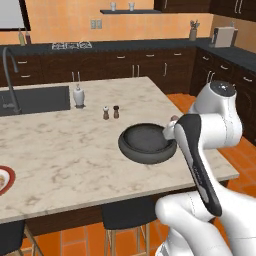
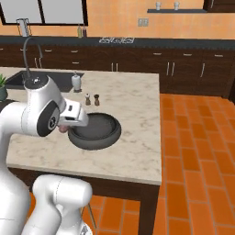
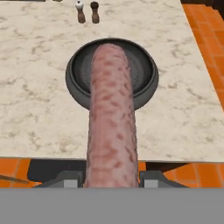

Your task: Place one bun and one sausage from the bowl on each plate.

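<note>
A long pinkish-brown speckled sausage (image 3: 111, 113) is held lengthwise between my gripper's (image 3: 111, 178) two fingers, so the gripper is shut on it. The sausage points out over the wide dark grey-black bowl (image 3: 75, 85), which sits on the marble island below and ahead of the hand. In the left base view the bowl (image 1: 131, 148) lies near the island's front right, with my hand just to its right and a pink end of the sausage (image 1: 173, 119) peeking out. The right base view has the bowl (image 2: 110, 135) beside my hand. A red-rimmed plate (image 1: 8, 184) is cut off by the left edge.
Salt shaker (image 1: 106, 113) and pepper shaker (image 1: 116, 111) stand just behind the bowl. A white soap dispenser (image 1: 78, 95) and a sink (image 1: 35, 100) lie at the far left. The island's front edge runs close under my hand, with dark stools (image 1: 125, 212) below.
</note>
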Motion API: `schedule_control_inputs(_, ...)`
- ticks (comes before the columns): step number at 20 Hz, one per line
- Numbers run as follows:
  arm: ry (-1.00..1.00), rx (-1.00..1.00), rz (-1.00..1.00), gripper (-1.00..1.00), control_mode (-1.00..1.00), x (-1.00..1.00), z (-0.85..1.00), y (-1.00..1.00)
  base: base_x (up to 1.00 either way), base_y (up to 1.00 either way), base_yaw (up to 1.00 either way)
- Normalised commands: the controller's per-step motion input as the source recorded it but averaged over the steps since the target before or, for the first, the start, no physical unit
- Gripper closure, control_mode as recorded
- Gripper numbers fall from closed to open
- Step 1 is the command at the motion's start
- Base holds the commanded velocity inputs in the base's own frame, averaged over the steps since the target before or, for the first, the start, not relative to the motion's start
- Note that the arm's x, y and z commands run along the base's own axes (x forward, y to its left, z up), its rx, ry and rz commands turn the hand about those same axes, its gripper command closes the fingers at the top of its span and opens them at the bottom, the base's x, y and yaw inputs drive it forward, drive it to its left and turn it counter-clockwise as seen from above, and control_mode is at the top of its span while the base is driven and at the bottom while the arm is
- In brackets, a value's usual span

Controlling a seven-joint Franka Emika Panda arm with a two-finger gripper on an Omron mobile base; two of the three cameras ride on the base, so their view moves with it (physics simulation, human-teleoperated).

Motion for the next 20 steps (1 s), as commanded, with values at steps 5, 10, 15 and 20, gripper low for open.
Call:
schedule_control_inputs(5, 0.0, 0.0, 0.0, 1.0, -1.0, -0.31, 0.04, 0.02, 0.0, 0.0, 0.0)
schedule_control_inputs(10, 0.0, 0.0, 0.0, 1.0, 1.0, -0.02, 0.0, 0.0, -0.48, 0.0, 0.0)
schedule_control_inputs(15, 0.0, 0.0, 0.0, 1.0, 1.0, 0.0, 0.0, 0.0, -0.47, 0.9, 0.0)
schedule_control_inputs(20, 0.0, 0.0, 0.0, 1.0, 1.0, 0.0, 0.0, 0.0, 0.0, 1.0, 0.0)
